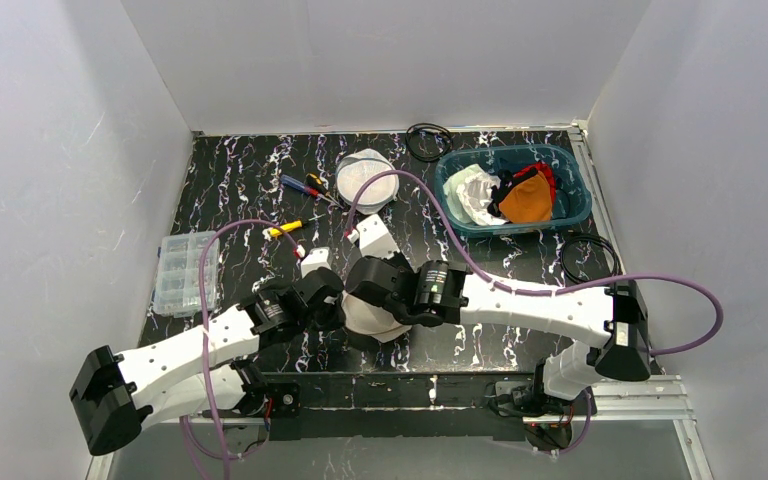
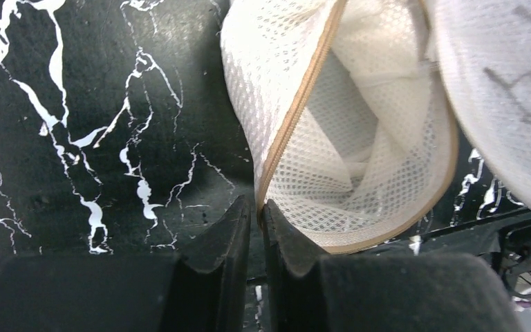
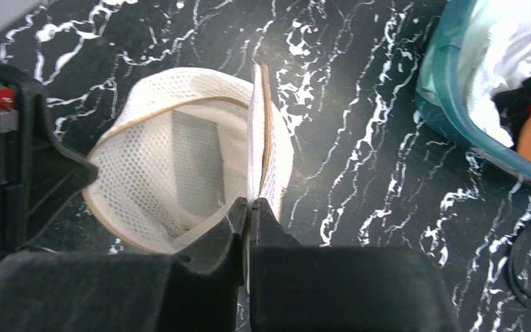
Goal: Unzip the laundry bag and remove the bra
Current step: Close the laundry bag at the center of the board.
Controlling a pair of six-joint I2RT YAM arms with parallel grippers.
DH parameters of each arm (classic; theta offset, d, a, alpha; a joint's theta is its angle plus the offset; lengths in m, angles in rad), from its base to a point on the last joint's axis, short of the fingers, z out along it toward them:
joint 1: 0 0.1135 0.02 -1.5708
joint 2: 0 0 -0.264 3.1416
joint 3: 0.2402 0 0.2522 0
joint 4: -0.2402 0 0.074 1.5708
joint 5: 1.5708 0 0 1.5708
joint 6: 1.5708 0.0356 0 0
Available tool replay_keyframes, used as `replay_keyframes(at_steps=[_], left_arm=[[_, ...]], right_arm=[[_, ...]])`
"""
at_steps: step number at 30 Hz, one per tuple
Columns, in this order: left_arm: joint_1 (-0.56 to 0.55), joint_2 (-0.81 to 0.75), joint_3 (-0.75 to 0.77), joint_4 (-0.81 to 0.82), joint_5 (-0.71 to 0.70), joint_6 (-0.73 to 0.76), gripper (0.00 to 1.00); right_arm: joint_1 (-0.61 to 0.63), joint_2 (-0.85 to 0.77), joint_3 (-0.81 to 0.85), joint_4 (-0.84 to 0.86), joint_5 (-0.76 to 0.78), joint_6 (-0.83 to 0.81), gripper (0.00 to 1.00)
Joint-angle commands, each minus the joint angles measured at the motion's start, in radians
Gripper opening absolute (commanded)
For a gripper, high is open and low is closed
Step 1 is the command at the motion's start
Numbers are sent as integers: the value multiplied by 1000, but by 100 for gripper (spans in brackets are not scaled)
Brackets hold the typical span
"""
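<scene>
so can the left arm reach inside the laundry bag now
Probably not: the left gripper is pinched on the zipper rim of the laundry bag, the right gripper on its other flap. The mouth is open, but neither is free.

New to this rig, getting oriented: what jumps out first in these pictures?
Front and centre, a white mesh laundry bag gapes open. The left end effector and right end effector each pinch its tan rim. Far right, a teal bin holds crumpled clothing.

Jaws pinch the tan-edged rim of the open mesh laundry bag (image 2: 359, 173).
</scene>
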Motion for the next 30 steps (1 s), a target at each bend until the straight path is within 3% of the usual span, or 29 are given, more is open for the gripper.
replay_keyframes(at_steps=[1, 13, 21, 25, 30], left_arm=[[6, -7, -26, 1, -42, -2, 11], [7, -27, -47, 6, -37, -11, 11], [7, -47, -49, -27, -50, -17, 13], [6, -95, -34, -69, -49, -30, 22], [8, -203, -8, -116, -21, -83, 44]], right_arm=[[7, 0, 18, 90, -51, 6, 12], [22, 36, 9, 131, -136, 21, 37], [21, -82, -51, 157, -122, 41, 54], [-23, -200, -195, 191, -147, 55, 62], [-197, -397, -472, 470, -459, 76, 63]])
